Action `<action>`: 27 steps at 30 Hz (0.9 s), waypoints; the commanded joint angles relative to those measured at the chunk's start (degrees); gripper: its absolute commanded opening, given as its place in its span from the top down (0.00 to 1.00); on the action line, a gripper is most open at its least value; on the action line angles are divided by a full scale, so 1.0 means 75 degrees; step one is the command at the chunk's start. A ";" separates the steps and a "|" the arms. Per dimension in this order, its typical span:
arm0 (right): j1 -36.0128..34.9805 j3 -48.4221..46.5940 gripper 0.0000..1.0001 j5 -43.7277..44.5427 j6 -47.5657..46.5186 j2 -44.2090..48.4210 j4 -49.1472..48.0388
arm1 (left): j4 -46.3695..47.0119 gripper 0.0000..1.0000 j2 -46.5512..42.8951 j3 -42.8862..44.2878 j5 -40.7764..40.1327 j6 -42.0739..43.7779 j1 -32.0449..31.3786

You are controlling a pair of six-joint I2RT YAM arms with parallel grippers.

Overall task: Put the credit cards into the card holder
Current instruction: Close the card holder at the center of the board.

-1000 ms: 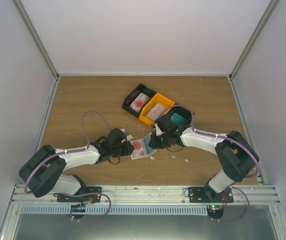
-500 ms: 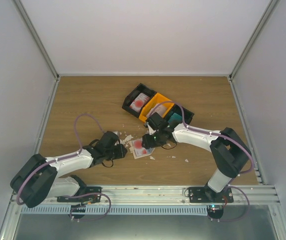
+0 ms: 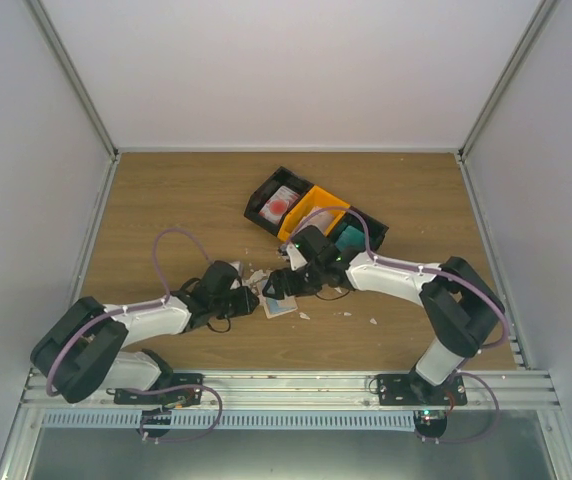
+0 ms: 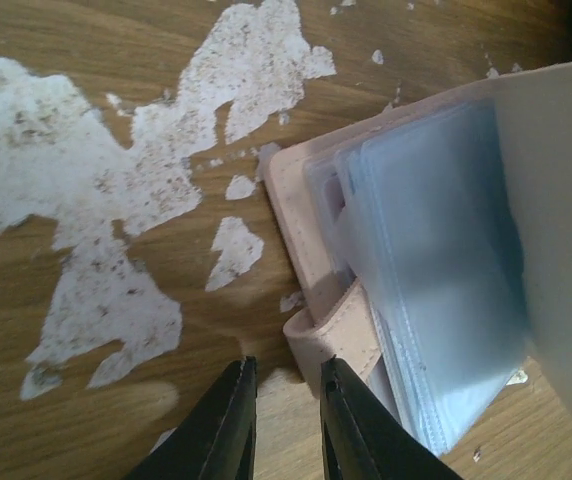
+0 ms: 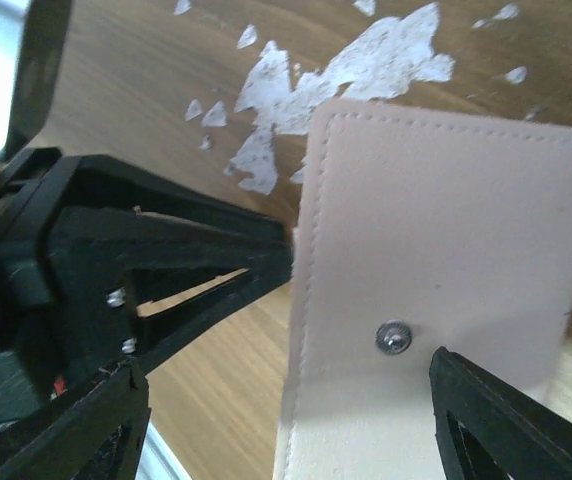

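Observation:
The beige card holder (image 3: 282,307) lies open on the wood between both grippers. In the left wrist view its clear sleeves (image 4: 436,260) and snap tab (image 4: 338,340) show, and my left gripper (image 4: 284,368) sits just short of the tab, jaws a narrow gap apart with only bare wood between them. My right gripper (image 5: 284,360) hovers open and wide over the holder's cover (image 5: 446,220), near its metal snap stud (image 5: 394,338). One credit card, white with a red mark (image 3: 282,204), lies in a black bin. A teal one (image 3: 354,236) lies in another.
An orange bin (image 3: 318,208) sits between the two black bins (image 3: 262,200) at the table's back middle. White scraps and worn patches (image 4: 96,180) dot the wood round the holder. The left gripper's black fingers (image 5: 196,260) reach to the cover's edge in the right wrist view.
My right gripper has opened wide and slid left over the holder, hiding the red-marked card that showed there. The left gripper has closed a little and stays at the holder's left edge.

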State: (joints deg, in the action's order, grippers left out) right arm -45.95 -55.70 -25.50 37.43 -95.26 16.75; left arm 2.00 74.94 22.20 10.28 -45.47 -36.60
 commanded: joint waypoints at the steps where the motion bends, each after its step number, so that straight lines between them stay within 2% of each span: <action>1: 0.0067 0.0329 0.23 -0.0707 0.0158 0.0412 -0.0771 | 0.0018 0.78 0.0375 -0.0102 0.0146 -0.0006 0.0040; 7: 0.0752 0.0918 0.30 0.0233 0.0342 0.1071 -0.0678 | -0.0207 0.81 -0.0132 -0.0088 -0.0150 0.0016 0.0051; 9: 0.0853 0.0993 0.35 0.0466 0.0271 0.1068 -0.0474 | -0.0179 0.81 -0.0456 -0.0097 -0.0091 0.0087 0.0052; 13: 0.0860 0.1104 0.42 -0.0153 0.0096 0.0855 -0.0836 | 0.0064 0.79 -0.0856 -0.0080 0.0189 0.0147 0.0052; 21: 0.0608 0.1615 0.26 -0.1356 0.0541 0.1113 -0.2656 | 0.0256 0.77 -0.0892 -0.0091 0.0338 -0.0043 0.0122; 27: 0.0459 0.1659 0.25 -0.1529 0.0685 0.0485 -0.2788 | 0.0521 0.79 -0.1220 -0.0406 0.0285 -0.0238 0.0140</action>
State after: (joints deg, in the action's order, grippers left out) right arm -41.71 -43.77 -34.37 41.32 -88.88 -0.32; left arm 2.39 68.25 21.08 12.62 -46.06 -36.07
